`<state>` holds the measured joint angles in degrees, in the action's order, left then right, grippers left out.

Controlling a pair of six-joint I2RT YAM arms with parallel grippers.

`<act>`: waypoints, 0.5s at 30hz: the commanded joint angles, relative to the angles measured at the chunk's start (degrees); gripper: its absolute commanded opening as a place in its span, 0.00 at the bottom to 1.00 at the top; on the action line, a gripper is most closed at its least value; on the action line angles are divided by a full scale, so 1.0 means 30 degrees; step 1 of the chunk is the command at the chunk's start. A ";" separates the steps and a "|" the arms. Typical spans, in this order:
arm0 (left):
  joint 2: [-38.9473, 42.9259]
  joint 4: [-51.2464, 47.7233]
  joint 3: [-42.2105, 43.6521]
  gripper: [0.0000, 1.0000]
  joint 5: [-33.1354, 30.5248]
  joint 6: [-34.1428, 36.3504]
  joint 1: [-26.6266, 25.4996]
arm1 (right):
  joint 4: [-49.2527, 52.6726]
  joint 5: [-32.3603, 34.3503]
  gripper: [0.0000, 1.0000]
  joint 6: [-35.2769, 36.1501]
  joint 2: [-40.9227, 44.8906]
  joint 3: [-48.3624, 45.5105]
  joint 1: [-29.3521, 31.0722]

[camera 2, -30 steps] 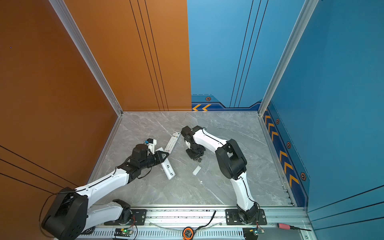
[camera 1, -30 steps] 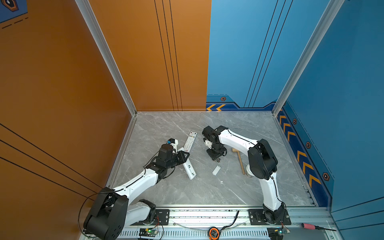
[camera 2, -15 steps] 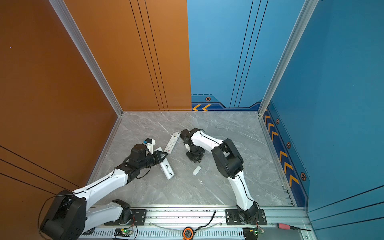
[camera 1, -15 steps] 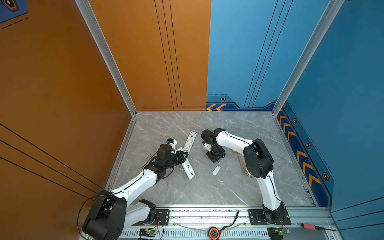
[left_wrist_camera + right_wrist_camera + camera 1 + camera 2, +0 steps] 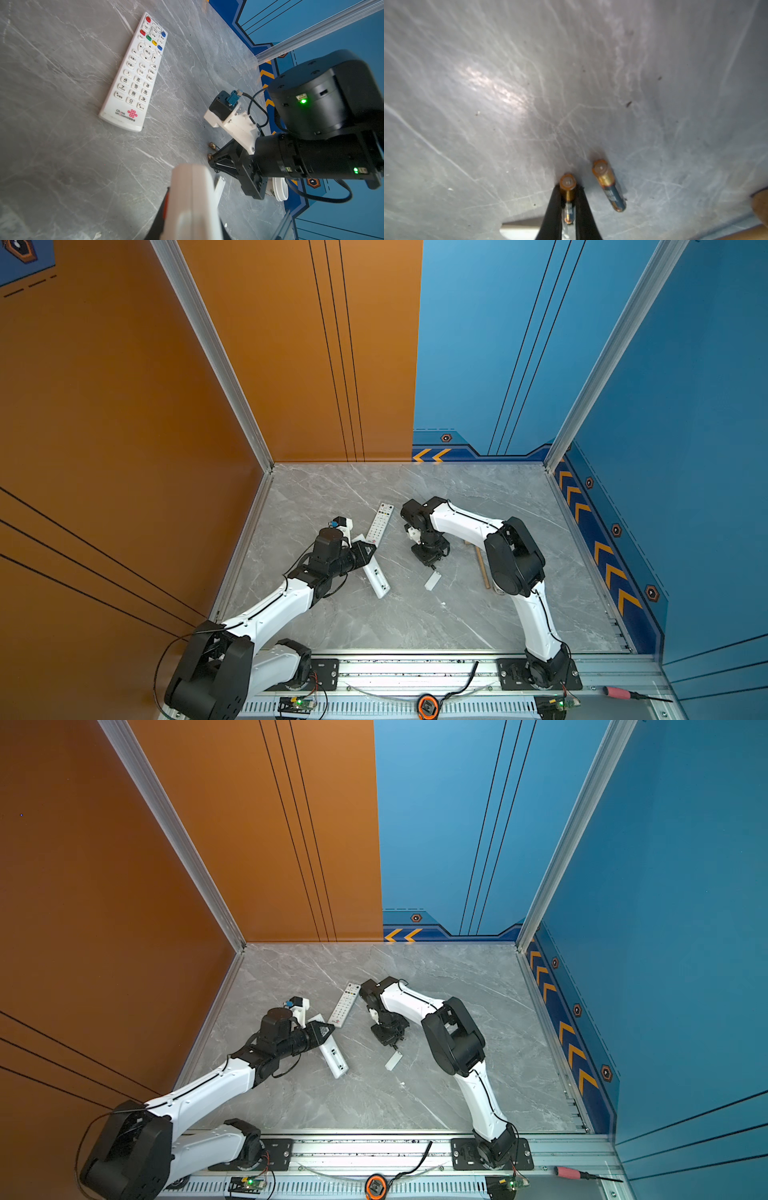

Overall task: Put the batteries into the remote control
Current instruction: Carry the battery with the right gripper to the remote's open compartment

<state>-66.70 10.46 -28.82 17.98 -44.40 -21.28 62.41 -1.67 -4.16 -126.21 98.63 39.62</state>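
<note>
Right wrist: right gripper (image 5: 568, 188) now clamped on battery (image 5: 567, 184).

Keypad remote (image 5: 380, 524) behind other remote (image 5: 376, 576), flat piece (image 5: 432, 580), maybe cover, rightward

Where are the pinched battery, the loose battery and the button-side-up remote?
pinched battery (image 5: 568, 192): right wrist view, gold band near its tip.
loose battery (image 5: 609, 187): right wrist view, mid-body.
button-side-up remote (image 5: 135, 72): left wrist view, its keypad.

Gold-tipped battery (image 5: 568, 187) pinched — second battery (image 5: 609, 185) flat alongside.
</note>
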 commanded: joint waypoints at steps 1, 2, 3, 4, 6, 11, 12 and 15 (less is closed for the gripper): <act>-0.0075 0.0554 -0.0133 0.00 0.0804 0.0315 0.0201 | -0.0176 -0.0429 0.00 -0.0549 0.0145 -0.0637 0.0646; -0.0170 0.0820 -0.0141 0.00 0.0939 0.0185 0.0164 | -0.0447 -0.0630 0.00 -0.0794 0.0543 -0.0869 0.0680; -0.0229 0.1084 -0.0123 0.00 0.1117 0.0084 0.0216 | -0.0795 -0.0806 0.00 -0.1037 0.1016 -0.1108 0.0689; -0.0359 0.1325 -0.0157 0.00 0.1326 -0.0018 0.0266 | -0.1277 -0.0956 0.00 -0.1341 0.1617 -0.1464 0.0710; -0.0543 0.1766 -0.0194 0.00 0.1693 -0.0166 0.0352 | -0.2286 -0.1000 0.00 -0.1909 0.3278 -0.2132 0.0852; -0.1164 0.3865 -0.0283 0.00 0.3522 -0.1175 0.1175 | -0.4343 -0.0081 0.00 -0.3762 0.7503 -0.3206 0.1737; -0.1234 0.4282 -0.0329 0.00 0.3949 -0.1369 0.1373 | -0.4520 0.0351 0.00 -0.4029 0.8245 -0.3256 0.2100; -0.1463 0.5577 -0.0518 0.00 0.5305 -0.1972 0.1838 | -0.5534 0.0446 0.00 -0.4507 1.0249 -0.3465 0.3411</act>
<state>-70.74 20.47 -28.88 27.64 -47.86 -16.93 50.15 -1.58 -14.06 -99.77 89.17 46.89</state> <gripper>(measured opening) 0.202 0.063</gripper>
